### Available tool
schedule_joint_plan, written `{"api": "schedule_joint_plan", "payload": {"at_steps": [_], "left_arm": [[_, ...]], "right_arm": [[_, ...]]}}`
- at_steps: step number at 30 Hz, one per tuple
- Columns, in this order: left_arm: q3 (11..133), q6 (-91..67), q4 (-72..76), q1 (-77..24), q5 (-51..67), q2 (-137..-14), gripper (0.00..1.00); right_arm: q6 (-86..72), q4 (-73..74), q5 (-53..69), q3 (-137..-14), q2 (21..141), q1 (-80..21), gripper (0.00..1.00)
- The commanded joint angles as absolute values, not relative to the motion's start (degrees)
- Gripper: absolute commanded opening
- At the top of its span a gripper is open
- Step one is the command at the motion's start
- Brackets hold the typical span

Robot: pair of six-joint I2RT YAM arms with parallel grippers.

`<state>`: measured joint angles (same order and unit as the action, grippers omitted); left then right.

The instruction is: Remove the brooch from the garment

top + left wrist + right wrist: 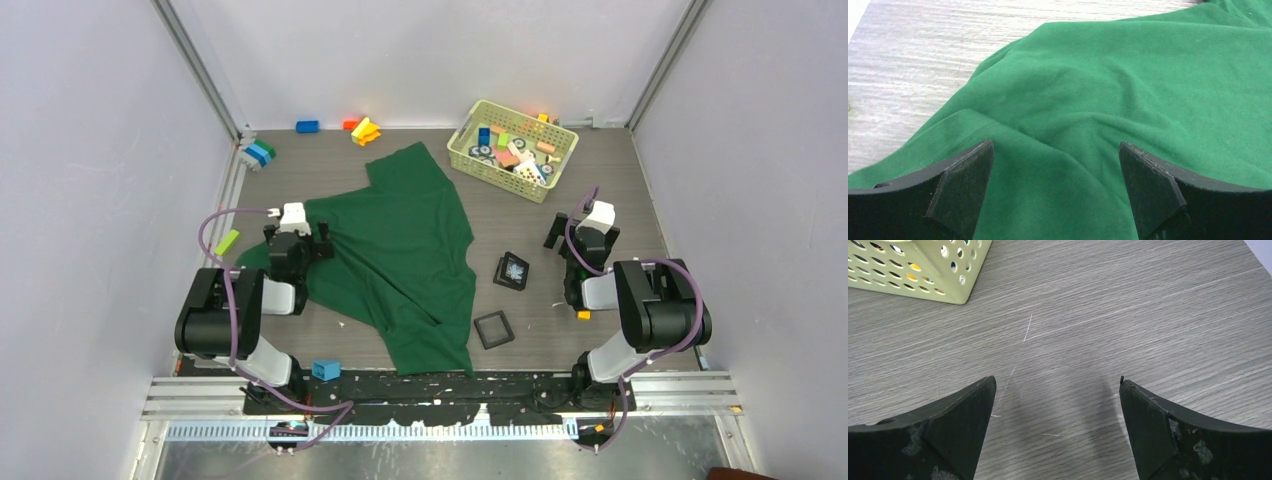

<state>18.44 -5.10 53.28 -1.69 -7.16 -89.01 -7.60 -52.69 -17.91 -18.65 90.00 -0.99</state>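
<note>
The garment (400, 250) lies spread and rumpled over the middle of the worktop (600, 180), a plain dark green cloth with its long edge running toward the near side. The brooch (514, 267) is off the cloth. It shows as a small pale speck inside a black square tray (511, 271) just right of the garment's right edge, too small for its shape to be made out. A second black square tray (493, 329) sits nearer the arms, close beside the cloth.

The left fingers (300, 248) hang over the garment's left edge. In the left wrist view the left fingers (963, 187) stand wide apart with nothing between them, green folds (1108, 100) directly below and bare worktop at the upper left.

The right fingers (572, 240) are to the right of the tray with the brooch, near it but not touching. In the right wrist view the right fingers (1158, 435) are spread apart and empty above bare wood-grain worktop, with a corner of the pale green basket (923, 270) ahead and to the left.

So the brooch lies between the garment and the right fingers, and well apart from the left fingers, with the cloth in between. The basket (470, 160) at the far side holds coloured toy blocks, and a blue block (326, 370) rests near the left arm's base.
</note>
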Motion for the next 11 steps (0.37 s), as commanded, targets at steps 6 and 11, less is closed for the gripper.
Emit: {"api": "schedule_joint_plan", "payload": {"at_steps": [6, 11], "left_arm": [[21.53, -0.95, 52.21, -1.49, -0.26, -88.58, 1.00], [21.54, -0.84, 52.12, -1.49, -0.26, -88.53, 1.00]], "right_arm": [[-7.73, -55.55, -15.99, -19.87, 88.97, -0.83, 1.00], [-7.73, -55.55, -15.95, -19.90, 89.03, -0.79, 1.00]]}}
